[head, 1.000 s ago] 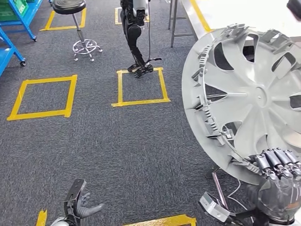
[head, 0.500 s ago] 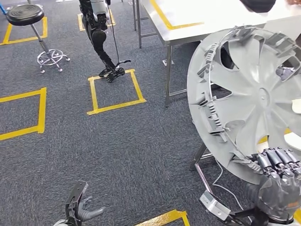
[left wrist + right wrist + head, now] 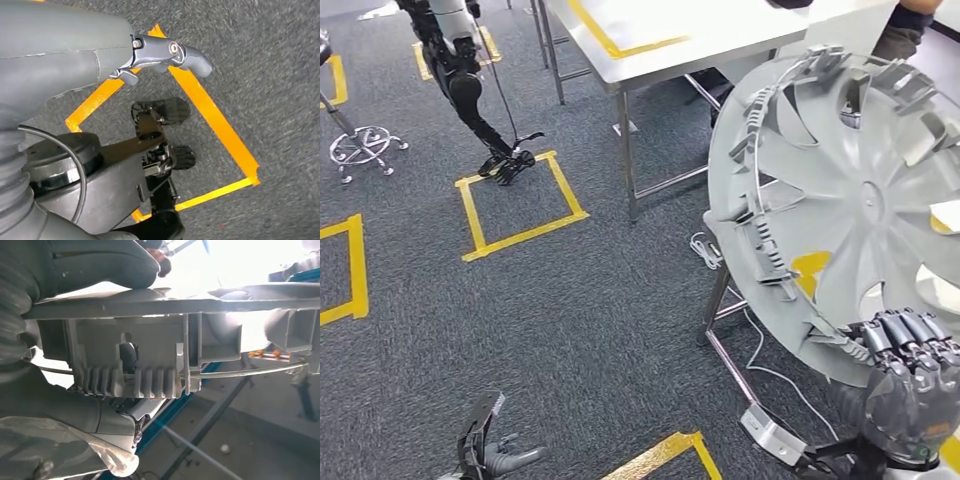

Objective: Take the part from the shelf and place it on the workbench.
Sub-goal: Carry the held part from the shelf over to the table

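My right hand [image 3: 916, 395] grips the lower rim of the wheel cover [image 3: 848, 200], holding the grey disc upright in front of me with its ribbed back side and clips facing me. In the right wrist view my thumb [image 3: 102, 262] presses one face of the rim [image 3: 151, 300] while the rest of the hand lies against the other. My left hand [image 3: 497, 452] hangs low over the carpet [image 3: 569, 320], fingers apart, holding nothing. The steel tabletop [image 3: 652, 35] with yellow tape stands ahead, its near leg [image 3: 628, 150] just left of the cover's edge. My grip is on one edge only, so I judge the wide disc could pivot or slip. It also hides much of what lies ahead on my right; its rim could clip the table edge.
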Controlling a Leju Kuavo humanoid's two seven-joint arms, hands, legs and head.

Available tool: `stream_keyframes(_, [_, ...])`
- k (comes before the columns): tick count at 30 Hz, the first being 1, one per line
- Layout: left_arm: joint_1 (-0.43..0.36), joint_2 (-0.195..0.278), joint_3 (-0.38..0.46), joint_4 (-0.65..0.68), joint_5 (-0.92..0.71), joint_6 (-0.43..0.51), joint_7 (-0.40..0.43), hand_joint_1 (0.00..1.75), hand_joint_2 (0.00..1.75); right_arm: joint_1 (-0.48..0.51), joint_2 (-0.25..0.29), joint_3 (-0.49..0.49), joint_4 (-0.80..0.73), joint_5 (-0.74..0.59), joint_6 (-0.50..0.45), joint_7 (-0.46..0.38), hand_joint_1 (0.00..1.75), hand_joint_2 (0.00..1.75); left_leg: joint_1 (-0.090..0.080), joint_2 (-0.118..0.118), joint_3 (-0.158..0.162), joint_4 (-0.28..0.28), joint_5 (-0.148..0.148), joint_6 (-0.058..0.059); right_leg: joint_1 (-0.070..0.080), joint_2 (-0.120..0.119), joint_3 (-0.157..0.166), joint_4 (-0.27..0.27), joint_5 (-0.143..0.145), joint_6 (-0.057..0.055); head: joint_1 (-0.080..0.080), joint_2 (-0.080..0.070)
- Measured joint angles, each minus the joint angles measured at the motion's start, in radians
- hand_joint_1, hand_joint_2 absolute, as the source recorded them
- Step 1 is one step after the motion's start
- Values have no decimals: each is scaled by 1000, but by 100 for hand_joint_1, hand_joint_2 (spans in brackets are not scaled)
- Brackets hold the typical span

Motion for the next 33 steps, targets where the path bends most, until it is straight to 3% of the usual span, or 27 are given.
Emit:
stream_keyframes(2, [2,5,-4,-7,19,-1,9,0,175,-5,-3,6,5,-1,-1,1,175,175,3,12,4,1,-4,-10,0,22,-2,0,3,-13,-1,0])
stream_keyframes(4, [3,12,-13,-15,37,-2,15,0,175,-10,-5,11,8,-2,-2,1,175,175,9,-21,-7,34,-31,-20,-2,41,0,-2,5,-25,-2,0])
stream_keyframes(6, [8,23,-25,-20,52,-2,17,0,175,-19,-6,17,12,-3,-3,0,175,175,13,-67,-57,145,-88,-23,-2,61,2,-3,6,-34,-6,0])
stream_keyframes(7, [12,30,-31,-20,57,-3,18,0,175,-24,-6,20,16,-3,-3,-1,175,175,12,-76,-91,214,-115,-23,-1,74,2,-3,6,-37,-6,0])
stream_keyframes(8, [18,36,-38,-21,60,-3,20,0,175,-28,-6,22,19,-4,-3,-2,175,175,12,-78,-118,265,-129,-21,0,87,2,-3,6,-38,-7,0])
stream_keyframes(9, [23,43,-45,-22,63,-4,22,0,175,-31,-6,24,22,-4,-4,-3,175,175,12,-79,-133,287,-124,-19,2,102,3,-2,6,-39,-7,0])
stream_keyframes(11, [29,57,-61,-27,69,-8,29,0,175,-35,-6,28,28,-6,-4,-8,175,175,12,-90,-111,215,-59,-11,3,130,5,-2,6,-39,-7,0])
stream_keyframes(13, [30,74,-81,-33,77,-14,34,0,175,-43,-6,32,34,-8,-4,-15,175,175,13,-135,-59,85,6,-1,3,155,4,0,6,-37,-6,0])
stream_keyframes(15, [32,89,-102,-36,81,-18,36,0,175,-54,-6,37,40,-10,-5,-20,175,175,14,-167,-33,21,20,2,0,177,-3,1,8,-29,-7,0])
stream_keyframes(17, [33,102,-122,-40,84,-20,36,0,175,-61,-7,42,43,-13,-6,-23,175,175,13,-154,-28,9,19,4,-5,195,-12,-2,11,-16,-9,0])
stream_keyframes(18, [33,107,-132,-43,86,-21,36,0,175,-63,-8,44,44,-15,-6,-25,175,175,13,-143,-25,3,21,8,-5,184,-18,1,7,-11,-8,0])
stream_keyframes(20, [33,117,-151,-48,89,-20,36,0,175,-72,-9,50,46,-19,-6,-29,175,175,16,-120,-19,-9,26,18,-2,131,-48,54,-27,-3,-2,0])
stream_keyframes(22, [37,125,-167,-50,91,-20,35,0,175,-80,-10,56,49,-20,-6,-32,175,175,14,-94,-18,-11,26,22,-1,84,-108,180,-87,3,1,0])
stream_keyframes(24, [41,130,-179,-51,91,-19,35,0,175,-83,-10,62,53,-20,-6,-34,175,175,13,-67,-17,-10,24,23,-4,74,-151,268,-110,9,1,0])
stream_keyframes(25, [41,132,-184,-51,91,-19,35,0,175,-83,-10,63,54,-21,-6,-34,175,175,13,-56,-16,-10,23,22,-5,70,-145,259,-95,12,1,0])
stream_keyframes(26, [40,134,-188,-52,92,-19,35,0,175,-84,-10,65,56,-21,-6,-34,175,175,14,-45,-14,-9,21,19,-6,63,-118,210,-66,13,1,0])
stream_keyframes(27, [40,135,-193,-53,92,-18,35,0,175,-85,-10,66,57,-22,-6,-34,175,175,13,-36,-12,-8,18,15,-6,45,-78,137,-35,13,1,0])
stream_keyframes(29, [40,140,-203,-55,95,-18,35,0,175,-92,-10,67,59,-24,-6,-34,175,175,8,-19,-9,-3,11,4,0,14,-11,21,0,6,1,0])
stream_keyframes(30, [40,143,-207,-57,98,-19,35,0,175,-96,-10,68,60,-24,-6,-34,175,175,5,-11,-8,0,9,0,3,7,2,-2,2,0,1,0])
stream_keyframes(33, [38,149,-218,-63,102,-19,34,0,175,-100,-10,71,62,-25,-6,-34,175,175,6,7,-3,3,1,-13,5,34,1,-4,3,-18,1,0])
